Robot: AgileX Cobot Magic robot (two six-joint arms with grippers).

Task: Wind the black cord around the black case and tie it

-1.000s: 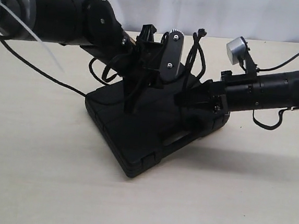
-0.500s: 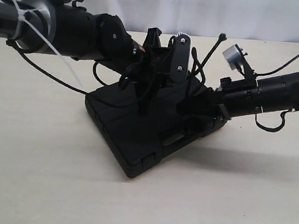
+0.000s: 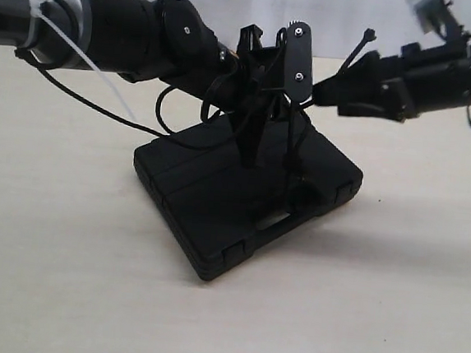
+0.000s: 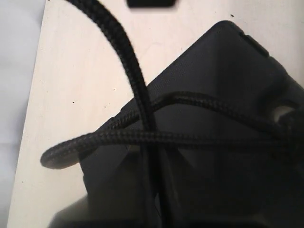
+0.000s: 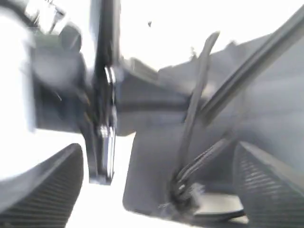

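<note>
The black case (image 3: 215, 216) lies flat on the table, its handle slot toward the right front. The black cord (image 3: 291, 144) rises in taut strands from the handle area to my left gripper (image 3: 250, 153), which hangs over the case's lid. In the left wrist view, one strand of the cord (image 4: 137, 85) runs down into the dark shut fingers of the left gripper (image 4: 159, 204), crossing two other strands above the case (image 4: 228, 80). My right gripper (image 3: 325, 89) hovers open, above and right of the case. In its blurred view the cord (image 5: 192, 118) is knotted at the case's handle (image 5: 218, 204).
The tan table (image 3: 62, 277) surrounds the case, with a pale wall behind. Thin robot cables (image 3: 101, 107) loop below the left arm. A thin black tip (image 3: 368, 34) sticks up beside the right gripper. The left arm's metal wrist plate (image 3: 297, 62) stands between the grippers.
My right gripper has lifted off the case's handle side and moved up and to the right. The left gripper has shifted slightly right, and the cord strands now stand taut above the case.
</note>
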